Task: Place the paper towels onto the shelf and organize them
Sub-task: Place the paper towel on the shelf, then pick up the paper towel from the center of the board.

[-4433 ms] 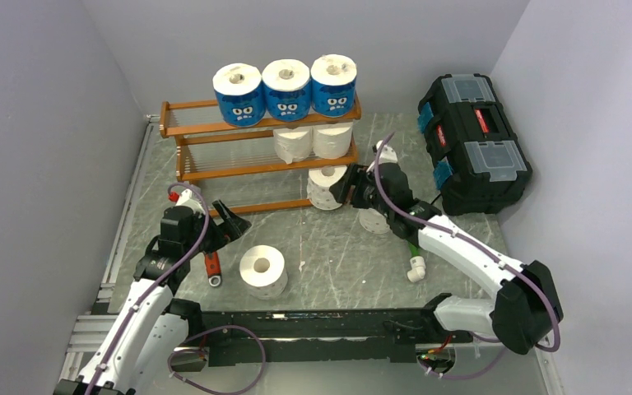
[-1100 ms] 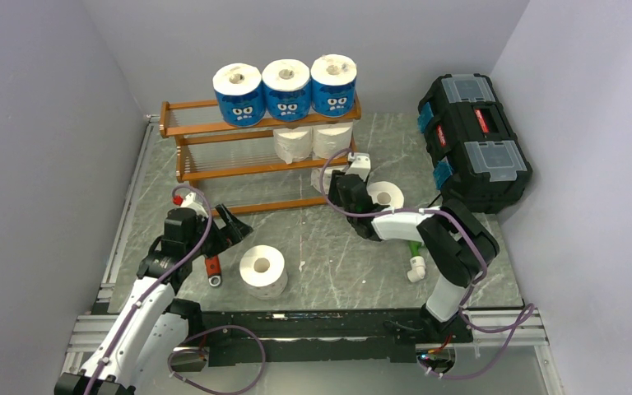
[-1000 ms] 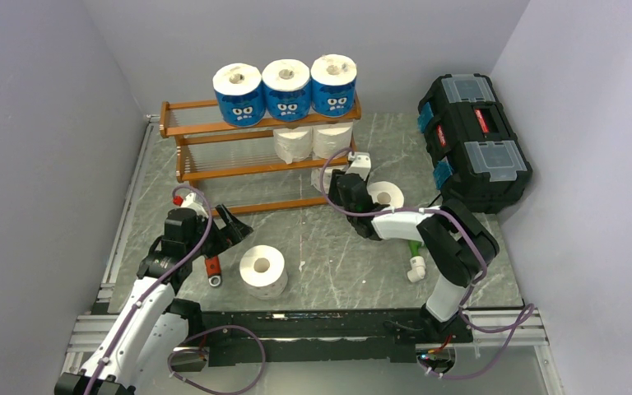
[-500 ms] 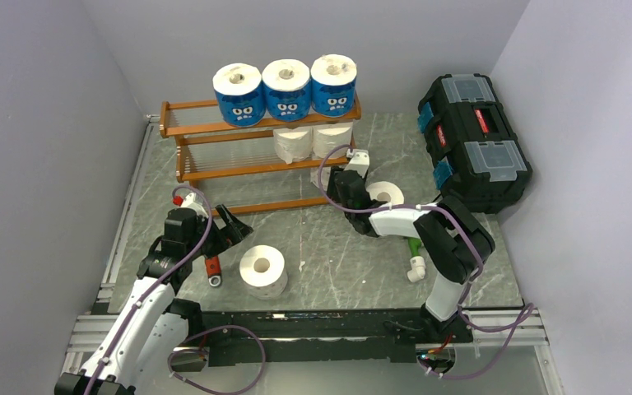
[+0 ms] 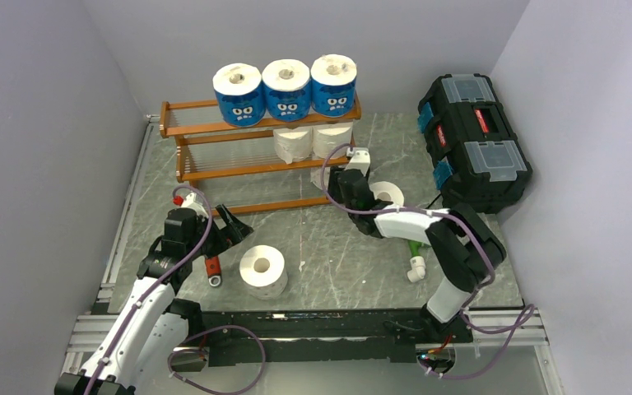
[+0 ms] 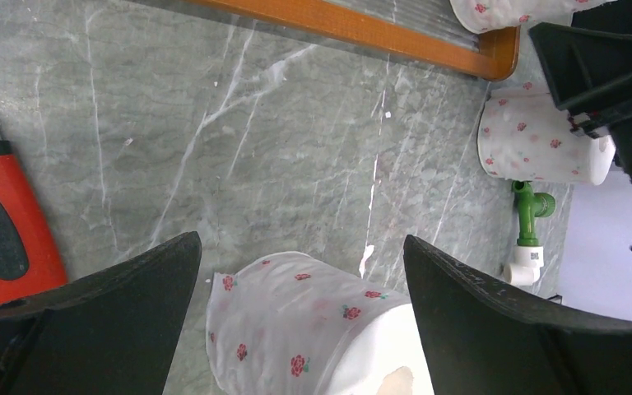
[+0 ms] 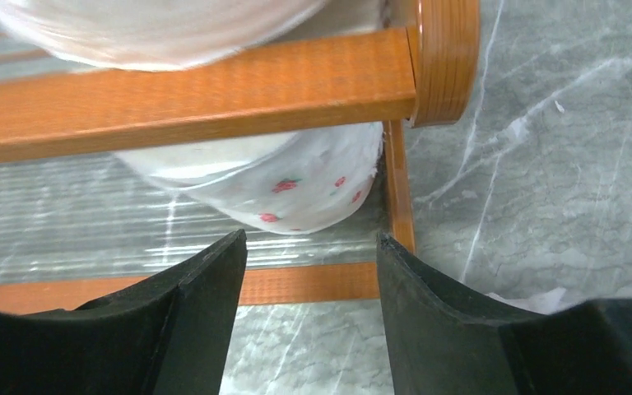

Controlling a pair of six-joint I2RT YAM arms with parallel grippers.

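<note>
The left tool [image 5: 229, 226] is wide open and holds nothing. It hangs just beside a flowery white roll [image 5: 262, 270] that stands on the table [image 5: 329, 247]. The shelf [image 5: 230, 170] has three blue rolls [image 5: 286, 90] on top, two white rolls [image 5: 293, 144] in the middle, and one bottom roll [image 7: 296, 185] at its right end. The right tool [image 7: 311, 239] is open and empty, just in front of that roll. One last roll [image 5: 388, 195] stands on the table near it. I think six are done and two are left.
</note>
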